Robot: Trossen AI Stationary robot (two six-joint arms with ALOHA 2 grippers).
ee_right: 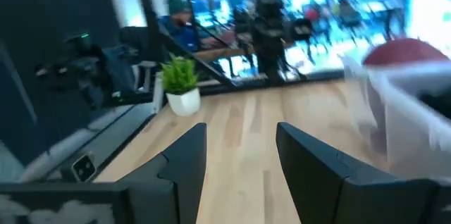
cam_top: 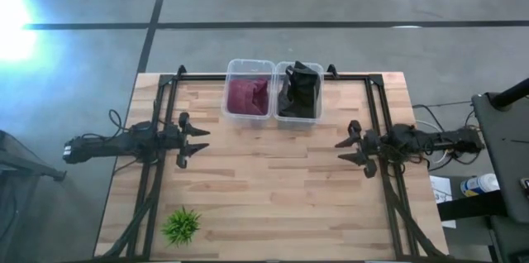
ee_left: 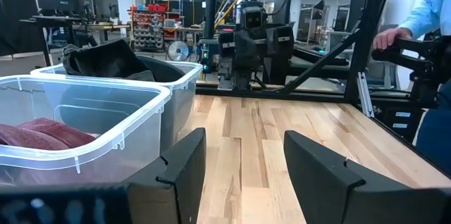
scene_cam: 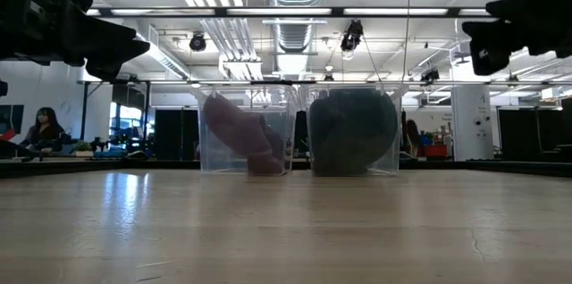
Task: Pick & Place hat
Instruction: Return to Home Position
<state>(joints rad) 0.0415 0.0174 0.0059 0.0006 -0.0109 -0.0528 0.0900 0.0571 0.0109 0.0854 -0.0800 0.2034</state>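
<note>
A maroon hat (cam_top: 246,95) lies in the left clear bin (cam_top: 231,111) at the table's far middle, and a black hat (cam_top: 299,90) sits in the right clear bin (cam_top: 315,117) beside it. The low view shows the maroon hat (scene_cam: 241,132) and the black hat (scene_cam: 351,130) through the bin walls. My left gripper (cam_top: 201,141) hovers open at the table's left side, pointing right, holding nothing. My right gripper (cam_top: 342,150) hovers open at the right side, pointing left, also holding nothing. The left wrist view shows the maroon hat (ee_left: 42,134) and the black hat (ee_left: 106,58) in their bins.
A small green potted plant (cam_top: 181,225) stands near the table's near left corner. A black frame (cam_top: 376,106) runs along the table's left, right and far sides. Bare wood lies between the grippers. A person's hand (ee_left: 387,36) rests on equipment beyond the table's right side.
</note>
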